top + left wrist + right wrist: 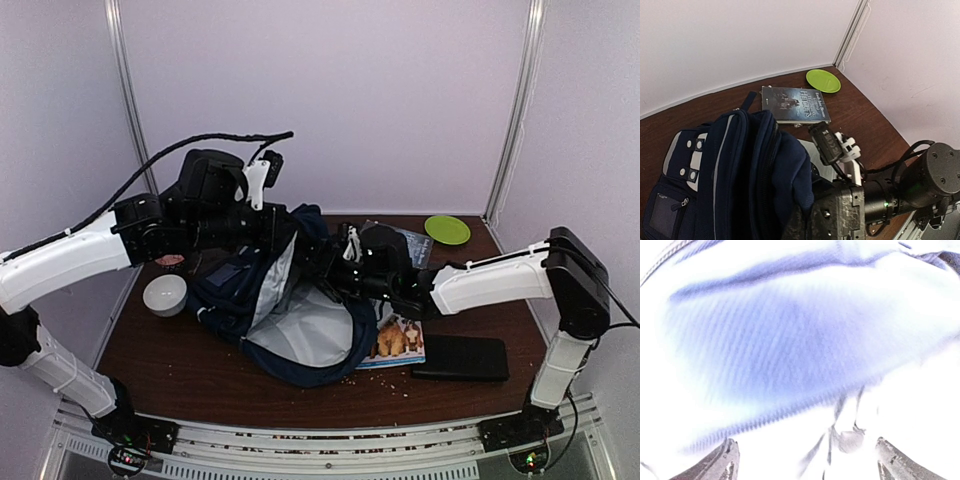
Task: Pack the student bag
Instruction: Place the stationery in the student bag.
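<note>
The student bag, navy with a pale lining, lies open at the table's middle. My left gripper is shut on its upper rim and holds the fabric up. In the left wrist view the navy bag fills the left, and its fold drapes over my left gripper. My right gripper reaches into the bag's opening from the right. In the washed-out right wrist view its fingertips stand wide apart, open and empty, with blue bag fabric and a zipper pull just ahead.
A white bowl sits left of the bag. A picture book with dogs and a flat black case lie to its right. A dark book and a green plate lie at the back right.
</note>
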